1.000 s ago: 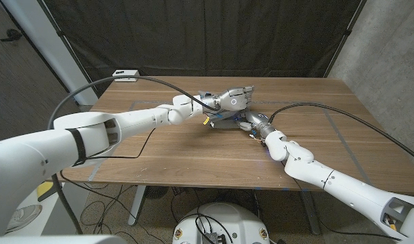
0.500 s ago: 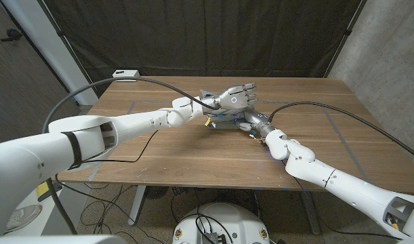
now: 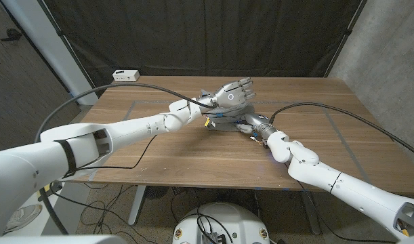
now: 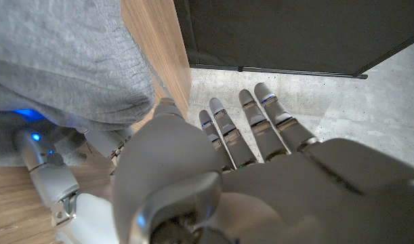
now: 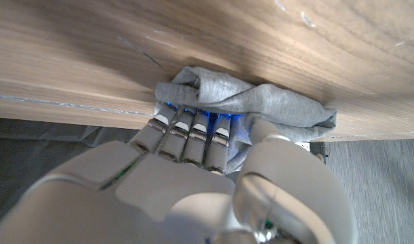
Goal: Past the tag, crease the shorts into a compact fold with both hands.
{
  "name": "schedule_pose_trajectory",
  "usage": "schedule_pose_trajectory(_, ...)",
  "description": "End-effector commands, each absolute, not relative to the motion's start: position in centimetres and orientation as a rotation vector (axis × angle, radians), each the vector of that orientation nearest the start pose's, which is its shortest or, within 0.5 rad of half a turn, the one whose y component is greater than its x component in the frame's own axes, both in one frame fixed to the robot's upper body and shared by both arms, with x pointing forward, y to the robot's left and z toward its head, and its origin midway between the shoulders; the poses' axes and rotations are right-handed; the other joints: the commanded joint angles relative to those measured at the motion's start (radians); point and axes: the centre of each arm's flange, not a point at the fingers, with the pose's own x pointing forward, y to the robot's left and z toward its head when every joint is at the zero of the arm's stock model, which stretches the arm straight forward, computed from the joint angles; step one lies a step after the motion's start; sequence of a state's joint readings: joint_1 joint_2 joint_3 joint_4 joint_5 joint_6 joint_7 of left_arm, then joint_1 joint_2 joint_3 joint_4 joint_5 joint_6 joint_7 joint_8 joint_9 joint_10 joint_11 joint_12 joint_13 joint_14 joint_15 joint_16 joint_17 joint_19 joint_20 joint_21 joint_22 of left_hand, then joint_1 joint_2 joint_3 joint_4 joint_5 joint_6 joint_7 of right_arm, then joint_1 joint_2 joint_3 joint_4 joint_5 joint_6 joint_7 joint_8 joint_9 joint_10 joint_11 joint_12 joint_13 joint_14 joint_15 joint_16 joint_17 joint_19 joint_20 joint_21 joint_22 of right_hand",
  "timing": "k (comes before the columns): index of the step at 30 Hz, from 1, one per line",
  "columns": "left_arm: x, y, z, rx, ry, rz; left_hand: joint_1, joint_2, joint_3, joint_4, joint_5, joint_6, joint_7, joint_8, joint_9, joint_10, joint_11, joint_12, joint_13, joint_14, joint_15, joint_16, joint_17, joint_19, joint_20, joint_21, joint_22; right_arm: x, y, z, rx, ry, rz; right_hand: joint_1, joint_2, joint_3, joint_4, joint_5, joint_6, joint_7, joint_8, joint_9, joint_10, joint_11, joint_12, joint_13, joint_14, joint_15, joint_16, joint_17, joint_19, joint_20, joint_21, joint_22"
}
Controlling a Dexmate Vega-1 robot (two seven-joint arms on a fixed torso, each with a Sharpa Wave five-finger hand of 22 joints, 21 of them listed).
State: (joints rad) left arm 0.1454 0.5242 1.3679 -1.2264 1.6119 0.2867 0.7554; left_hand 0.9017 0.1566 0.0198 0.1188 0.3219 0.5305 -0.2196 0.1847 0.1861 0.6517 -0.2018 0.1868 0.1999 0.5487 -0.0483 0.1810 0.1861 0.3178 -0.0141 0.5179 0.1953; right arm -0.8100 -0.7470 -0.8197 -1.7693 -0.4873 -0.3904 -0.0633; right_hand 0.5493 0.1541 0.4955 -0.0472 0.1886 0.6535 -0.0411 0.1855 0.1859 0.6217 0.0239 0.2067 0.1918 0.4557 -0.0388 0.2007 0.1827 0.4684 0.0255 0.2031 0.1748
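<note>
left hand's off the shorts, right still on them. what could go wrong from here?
1. The left hand hangs open above the shorts; with nothing pressing that side, the bunched grey fabric could spring back open.
2. The right hand has its fingers pushed into the fold; pulling out may drag the cloth and undo the crease.
3. The bundle looks lumpy in the right wrist view, so the fold may end up loose.

I see the shorts [image 3: 223, 122] as a small bundle of plain grey knit cloth, already folded into a compact, rumpled wad. They lie on the worktop [image 3: 193, 152] near its middle, toward the far side. On my right wrist camera the folded edges bulge in soft rolls, layers stacked together.
</note>
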Motion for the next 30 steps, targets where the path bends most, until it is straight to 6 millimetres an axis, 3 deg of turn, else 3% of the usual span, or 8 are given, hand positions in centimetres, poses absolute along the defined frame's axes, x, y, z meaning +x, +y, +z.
schedule_pose_trajectory(1, 59.9, 3.6, 4.4, -2.462, 2.049, -0.635, -0.006, 0.001, -0.001, 0.009, 0.006, -0.004, -0.002, 0.0, 0.002, -0.002, -0.002, 0.001, 0.002, -0.008, -0.171, -0.001, 0.002, 0.003, 0.007, -0.001, 0.002, 59.5, -17.4, -7.1, -1.378, -0.486, 0.045, 0.003, -0.02, -0.006, -0.01, -0.002, -0.006, 0.001, 0.003, 0.002, 0.004, 0.007, -0.006, 0.002, 0.004, -0.034, -0.004, -0.001, 0.005, 0.008, 0.0, 0.0)
schedule_pose_trajectory(9, 59.7, 4.0, 4.0, -2.476, 2.032, -0.637, -0.007, 0.0, 0.001, 0.008, 0.007, 0.001, -0.002, 0.005, 0.002, 0.001, -0.001, 0.004, 0.002, -0.016, -0.172, -0.001, 0.001, 0.0, 0.008, -0.002, 0.001, 59.1, -17.6, -6.5, -1.375, -0.5, 0.041, -0.026, -0.061, -0.032, -0.014, -0.001, -0.024, 0.008, -0.002, 0.001, -0.004, 0.019, -0.01, 0.002, 0.0, -0.026, -0.009, -0.002, 0.008, 0.015, -0.001, 0.0)
schedule_pose_trajectory(19, 59.6, 4.3, 3.8, -2.476, 2.048, -0.635, -0.006, -0.001, 0.003, 0.006, 0.007, 0.005, -0.002, 0.007, 0.003, 0.002, -0.002, 0.006, 0.001, -0.02, -0.173, -0.001, 0.0, 0.0, 0.008, -0.002, 0.001, 57.6, -19.0, -5.9, -1.356, -0.537, 0.001, -0.038, -0.069, -0.038, -0.013, 0.002, -0.027, 0.006, -0.001, 0.001, -0.006, 0.021, -0.01, 0.002, -0.001, -0.023, -0.01, -0.002, 0.009, 0.019, -0.001, 0.0)
schedule_pose_trajectory(30, 59.7, 4.3, 4.0, -2.47, 2.06, -0.623, -0.004, -0.002, 0.005, 0.003, 0.008, 0.013, -0.002, 0.012, 0.003, 0.01, -0.001, 0.01, 0.001, -0.022, -0.173, 0.0, -0.001, 0.0, 0.009, -0.002, 0.0, 56.2, -21.4, -6.4, -1.348, -0.5, -0.079, -0.031, -0.067, -0.031, -0.024, 0.009, -0.013, 0.009, 0.006, 0.0, 0.005, 0.019, -0.006, 0.002, 0.011, -0.03, -0.009, -0.005, 0.017, 0.019, 0.0, 0.0)
